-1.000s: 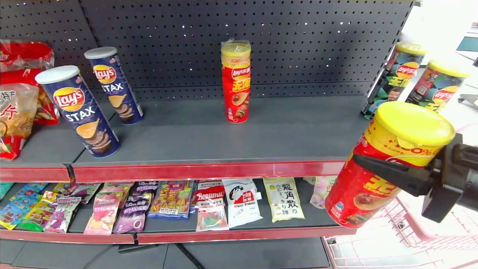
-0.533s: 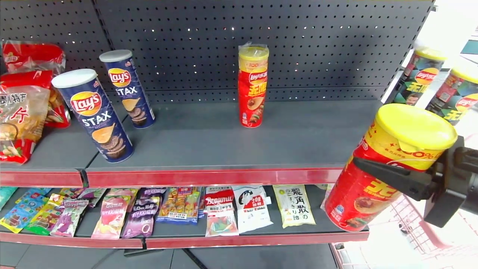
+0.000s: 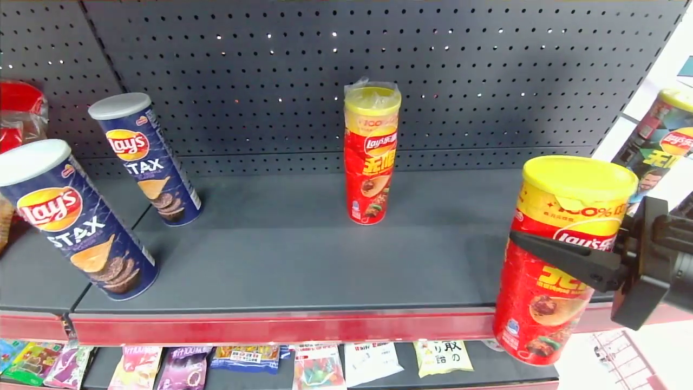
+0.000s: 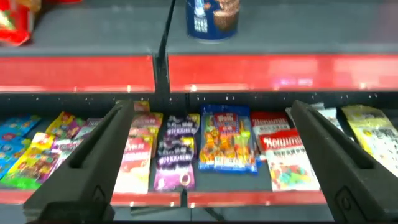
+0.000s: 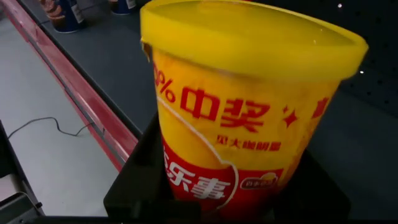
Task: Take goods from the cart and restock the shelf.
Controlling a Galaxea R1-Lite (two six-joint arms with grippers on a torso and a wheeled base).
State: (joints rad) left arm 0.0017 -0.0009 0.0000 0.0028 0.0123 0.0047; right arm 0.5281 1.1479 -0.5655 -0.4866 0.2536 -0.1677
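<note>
My right gripper [image 3: 595,260] is shut on a red chip can with a yellow lid [image 3: 552,271], held upright in the air just off the front right edge of the grey upper shelf [image 3: 303,260]. The same can [image 5: 249,118] looms close in the right wrist view. A matching red can [image 3: 371,154] stands at the back middle of that shelf. My left gripper [image 4: 217,155] is open, facing the lower shelf of snack packets [image 4: 227,146].
Two dark blue chip cans [image 3: 146,157] [image 3: 73,219] stand on the shelf's left part. Another can [image 3: 660,141] shows at the far right edge. Bare shelf lies between the red can and the held one. A red lip [image 3: 281,327] runs along the shelf front.
The head camera has moved closer and the whole picture has shifted; the shelf looks larger. The held can now sits more upright and slightly higher against the shelf edge.
</note>
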